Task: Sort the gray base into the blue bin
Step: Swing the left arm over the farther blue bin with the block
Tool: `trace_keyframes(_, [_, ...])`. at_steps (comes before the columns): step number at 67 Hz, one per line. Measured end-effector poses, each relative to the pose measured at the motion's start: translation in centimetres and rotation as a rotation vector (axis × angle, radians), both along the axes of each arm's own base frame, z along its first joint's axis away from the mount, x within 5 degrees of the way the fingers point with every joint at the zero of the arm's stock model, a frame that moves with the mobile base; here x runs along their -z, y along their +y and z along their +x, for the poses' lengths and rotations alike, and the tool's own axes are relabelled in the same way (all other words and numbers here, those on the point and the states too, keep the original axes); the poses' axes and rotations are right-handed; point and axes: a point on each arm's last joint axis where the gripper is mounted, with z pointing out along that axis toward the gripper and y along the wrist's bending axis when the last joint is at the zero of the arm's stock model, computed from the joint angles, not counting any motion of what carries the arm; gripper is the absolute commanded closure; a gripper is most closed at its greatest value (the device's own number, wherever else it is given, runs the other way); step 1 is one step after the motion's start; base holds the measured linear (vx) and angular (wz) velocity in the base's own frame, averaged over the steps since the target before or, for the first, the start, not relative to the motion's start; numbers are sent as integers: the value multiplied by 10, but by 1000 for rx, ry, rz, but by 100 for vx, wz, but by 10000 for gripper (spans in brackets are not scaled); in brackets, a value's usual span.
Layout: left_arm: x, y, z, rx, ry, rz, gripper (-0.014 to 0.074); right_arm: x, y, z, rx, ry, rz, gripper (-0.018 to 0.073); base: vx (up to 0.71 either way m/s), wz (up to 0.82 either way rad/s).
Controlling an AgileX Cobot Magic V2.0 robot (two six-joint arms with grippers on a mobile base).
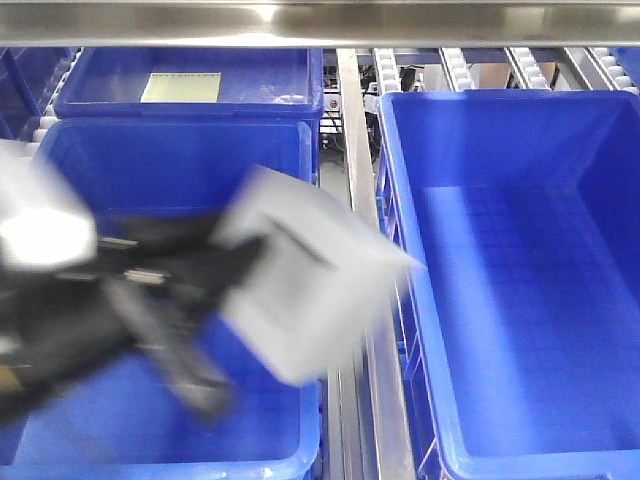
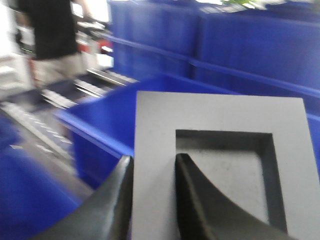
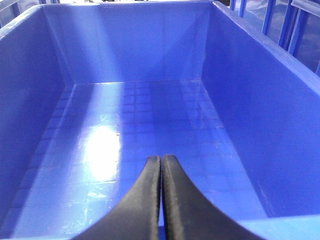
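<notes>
Gray base (image 2: 220,170) sits clamped in the left gripper (image 2: 152,200); the blue bin (image 1: 520,280) lies rightward; right gripper (image 3: 161,200) closed, empty.

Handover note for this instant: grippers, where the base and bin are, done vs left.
Left gripper: shut on the gray base, one finger on its outer wall, the other inside the square recess. The front view is motion-blurred; the base is held above the gap between the near-left tub and the blue bin.
Right gripper: shut, empty, held just outside the blue bin's near rim, pointing in over its bare grid floor.
Done: base picked and lifted.
Left: carry it over the blue bin, release, retract.
</notes>
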Motion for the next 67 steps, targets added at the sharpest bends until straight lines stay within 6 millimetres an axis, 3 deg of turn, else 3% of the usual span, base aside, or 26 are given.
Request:
trace_keyframes(26, [14, -128, 41, 168, 77, 61, 603, 0, 0, 0, 0, -1, 0, 564, 0, 0])
trace_keyframes(36, [28, -173, 61, 174, 132, 142, 603, 0, 0, 0, 0, -1, 0, 564, 0, 0])
trace_keyframes(51, [47, -222, 97, 128, 225, 277, 602, 0, 0, 0, 0, -1, 0, 564, 0, 0])
trace_keyframes(67, [89, -257, 121, 95, 359, 351, 595, 0, 0, 0, 0, -1, 0, 564, 0, 0])
